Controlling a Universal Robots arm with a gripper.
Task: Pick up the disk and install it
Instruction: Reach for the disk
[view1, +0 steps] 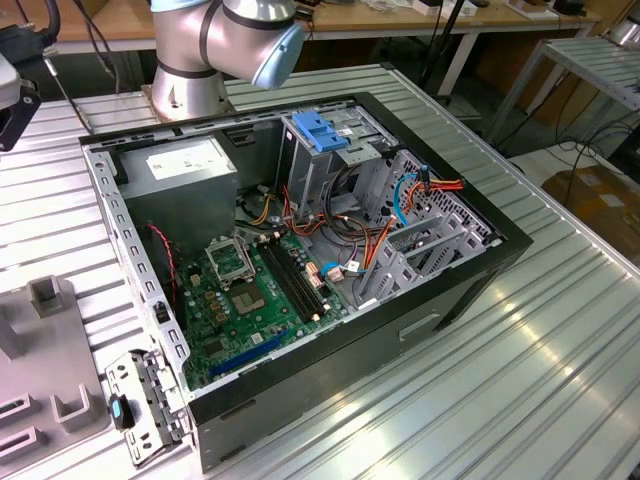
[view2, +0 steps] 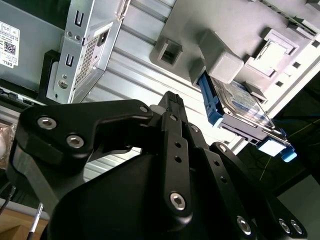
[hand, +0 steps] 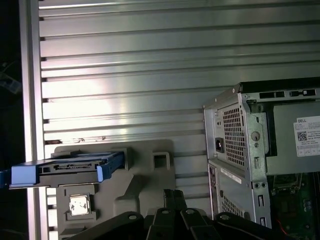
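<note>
Ribbed aluminium table (hand: 150, 75) carries the blue-framed rectangular silver disk (view2: 242, 102) beyond closed, empty jaws; widen them, approach squarely.

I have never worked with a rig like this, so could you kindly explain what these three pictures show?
This is one robot arm standing on a ribbed metal table. The exterior view, taken from off the arm, shows an open computer case lying on that table. Both wrist views come from cameras riding on the arm, so its black end effector sits in the foreground. The disk, edged in blue, stands in a grey holder beside the case. The end effector is near it but apart, so the disk is not held.
</note>
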